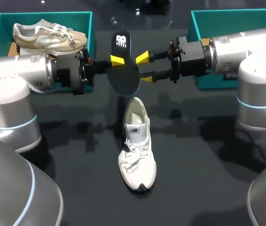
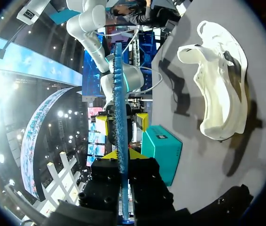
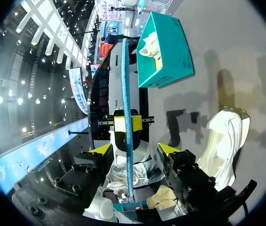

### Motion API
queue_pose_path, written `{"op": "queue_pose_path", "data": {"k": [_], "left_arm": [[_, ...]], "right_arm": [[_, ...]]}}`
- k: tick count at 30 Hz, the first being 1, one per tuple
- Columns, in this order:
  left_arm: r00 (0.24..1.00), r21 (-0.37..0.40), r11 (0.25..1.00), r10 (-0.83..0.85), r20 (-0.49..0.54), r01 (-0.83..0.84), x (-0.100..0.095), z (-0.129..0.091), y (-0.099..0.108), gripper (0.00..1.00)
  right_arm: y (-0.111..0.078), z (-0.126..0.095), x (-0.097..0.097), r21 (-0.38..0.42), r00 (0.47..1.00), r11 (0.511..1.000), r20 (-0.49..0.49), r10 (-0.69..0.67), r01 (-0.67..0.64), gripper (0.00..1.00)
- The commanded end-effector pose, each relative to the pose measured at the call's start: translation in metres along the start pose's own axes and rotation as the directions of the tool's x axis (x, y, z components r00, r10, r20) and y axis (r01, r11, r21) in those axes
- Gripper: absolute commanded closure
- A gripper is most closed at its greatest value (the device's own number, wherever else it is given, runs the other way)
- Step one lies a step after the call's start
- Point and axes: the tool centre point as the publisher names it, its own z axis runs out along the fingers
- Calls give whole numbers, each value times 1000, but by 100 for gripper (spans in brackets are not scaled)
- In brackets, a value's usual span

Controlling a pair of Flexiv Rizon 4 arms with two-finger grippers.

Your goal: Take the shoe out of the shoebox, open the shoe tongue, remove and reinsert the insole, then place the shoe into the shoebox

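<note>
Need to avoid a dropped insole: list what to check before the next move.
1. Left gripper shut on the black foam insole: ok.
2. Right gripper open, fingers flanking the insole without touching: ok.
3. White lace-up sneaker upright on the dark table, opening uncovered: ok.
4. Right-hand teal cardboard shoebox empty for the return: cannot tell, the right arm hides it.

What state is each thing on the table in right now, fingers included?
Insole: out of the shoe, held in the air.
Left fingers: shut on the insole.
Right fingers: open, either side of the insole, not touching.
White shoe: upright on the table, insole out.
Left box: open, beige shoe inside.
Right box: open, inside mostly hidden.
</note>
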Motion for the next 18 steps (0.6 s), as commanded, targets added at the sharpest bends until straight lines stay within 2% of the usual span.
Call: {"op": "queue_pose_path", "data": {"k": [1,5,10,18], "left_arm": [[1000,4,1000,-1,0,1,1,7,5,100],[1000,5,1000,-2,-3,2,2,10,7,100],[1000,6,1000,-13,-9,13,4,14,9,100],[1000,15,1000,-14,-21,14,5,17,9,100]], "right_arm": [[1,10,-1,2,1000,1000,-2,-2,2,45],[0,15,-1,7,1000,1000,-4,-8,8,44],[-1,19,0,16,1000,1000,1,-15,15,50],[-4,26,0,26,999,999,9,-34,34,51]]}}
